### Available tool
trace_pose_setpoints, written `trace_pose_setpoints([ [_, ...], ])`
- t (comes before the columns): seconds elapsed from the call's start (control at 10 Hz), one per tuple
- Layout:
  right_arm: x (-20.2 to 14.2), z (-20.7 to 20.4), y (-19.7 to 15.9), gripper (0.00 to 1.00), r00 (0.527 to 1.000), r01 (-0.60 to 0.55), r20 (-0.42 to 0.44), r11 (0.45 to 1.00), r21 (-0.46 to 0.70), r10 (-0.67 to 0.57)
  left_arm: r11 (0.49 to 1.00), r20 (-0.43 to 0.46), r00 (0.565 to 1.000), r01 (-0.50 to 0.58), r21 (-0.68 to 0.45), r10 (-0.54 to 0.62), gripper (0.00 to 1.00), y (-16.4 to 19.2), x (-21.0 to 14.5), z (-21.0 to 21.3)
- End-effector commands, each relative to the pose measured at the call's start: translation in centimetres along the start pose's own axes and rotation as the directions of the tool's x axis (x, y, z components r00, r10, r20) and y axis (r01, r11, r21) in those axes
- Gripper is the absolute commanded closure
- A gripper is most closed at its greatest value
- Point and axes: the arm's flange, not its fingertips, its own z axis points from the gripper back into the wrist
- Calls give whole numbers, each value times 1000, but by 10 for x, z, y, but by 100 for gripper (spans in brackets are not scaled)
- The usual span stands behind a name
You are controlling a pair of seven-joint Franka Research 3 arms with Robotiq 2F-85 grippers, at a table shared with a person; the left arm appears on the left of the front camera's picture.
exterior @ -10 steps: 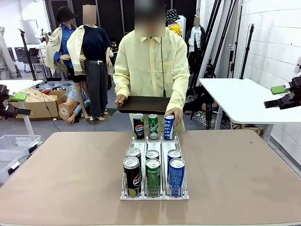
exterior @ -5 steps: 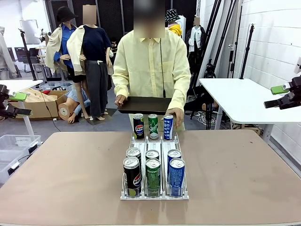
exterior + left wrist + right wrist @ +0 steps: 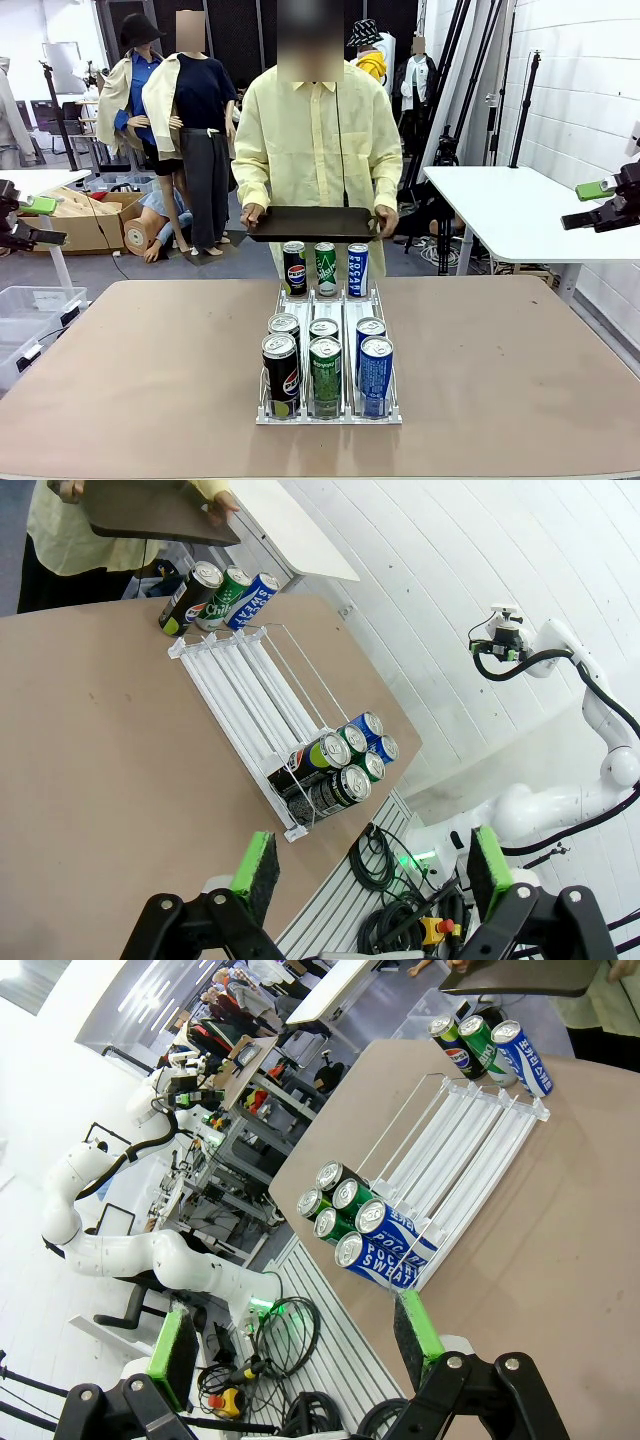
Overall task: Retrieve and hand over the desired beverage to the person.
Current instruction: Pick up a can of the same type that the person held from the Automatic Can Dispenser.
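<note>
Left gripper (image 3: 372,872) and right gripper (image 3: 297,1345) gape wide and empty, out beyond the table's (image 3: 140,370) side edges. The rack's (image 3: 345,305) long axis runs from near edge to far edge. Six cans (image 3: 325,362) stand upright at its near end and three cans (image 3: 326,268) at its far end. The person (image 3: 310,140) at the far edge holds the tray (image 3: 312,223) level. Their hand (image 3: 386,222), on the blue can (image 3: 358,269) a second ago, now grips the tray.

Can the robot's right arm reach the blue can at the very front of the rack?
Probably yes. The right gripper hangs off to the side, jaws open. The blue can stands at the rack's near right corner, with nothing between them.
</note>
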Motion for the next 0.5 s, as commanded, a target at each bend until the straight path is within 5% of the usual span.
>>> trace_pose_setpoints([
  [0.0, 1, 0, 0, 0, 1000, -2, 7, 1000, 12, 1, 1000, 18, 1000, 2, -17, -2, 0, -1, 1, 1],
  [0.4, 1, 0, 0, 0, 1000, -2, 7, 1000, 12, 1, 1000, 18, 1000, 2, -17, -2, 0, -1, 1, 1],
])
